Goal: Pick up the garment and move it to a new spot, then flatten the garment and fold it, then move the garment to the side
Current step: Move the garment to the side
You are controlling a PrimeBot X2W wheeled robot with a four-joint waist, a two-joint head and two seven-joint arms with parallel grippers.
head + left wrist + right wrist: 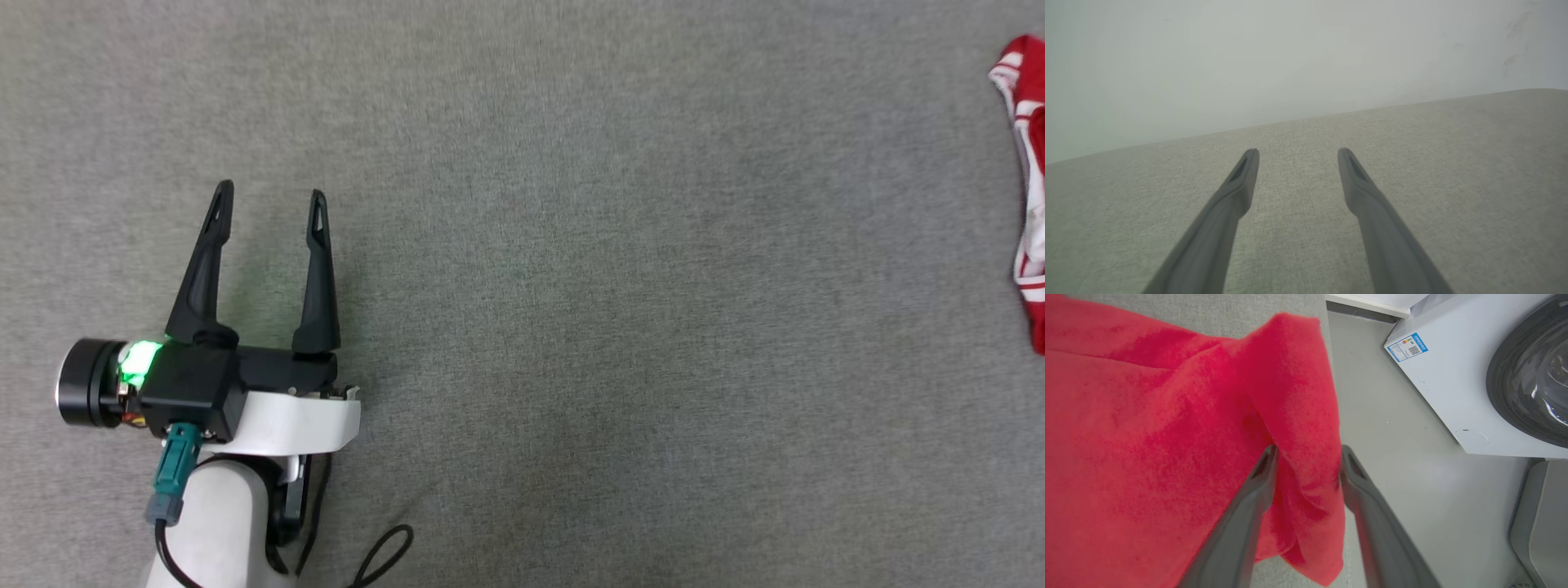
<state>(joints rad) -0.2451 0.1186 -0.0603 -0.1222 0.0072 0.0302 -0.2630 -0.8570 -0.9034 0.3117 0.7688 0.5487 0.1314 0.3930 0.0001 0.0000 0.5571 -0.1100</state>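
Garment [1027, 196], head view: a bunched strip of it shows at the far right edge, cut off by the frame. It is red cloth with white panels and red-and-white striped trim, lying on a grey woven-fabric surface [571, 286].
- Left tool [269, 191] is at lower left, well apart from the garment. Its two dark fingers point up the view and are spread, with nothing between them.
- A green light [140, 359] glows on the wrist housing.
- A black cable [384, 547] loops onto the fabric just right of the pale forearm.

Left wrist view:
- Left tool [1297, 152] is released, with bare grey fabric [1453, 183] showing through the gap between the fingers.
- A plain pale wall [1249, 61] rises behind the far edge of the surface, with a few faint scuffs at upper right.

Right wrist view:
- Garment [1147, 437] is plain red here and covers the left half of the view. It is draped at the surface's edge, and one fold hangs past it.
- Right tool [1309, 449] straddles that fold. The fingers stand well apart and the cloth touches both tips, bulging loose between them and not pinched flat. I read it as released.
- Grey floor [1392, 477] lies beyond the edge.
- A white front-loading washing machine [1437, 388] stands at upper right. It has a dark round door and a blue-bordered label [1407, 347] on its front.
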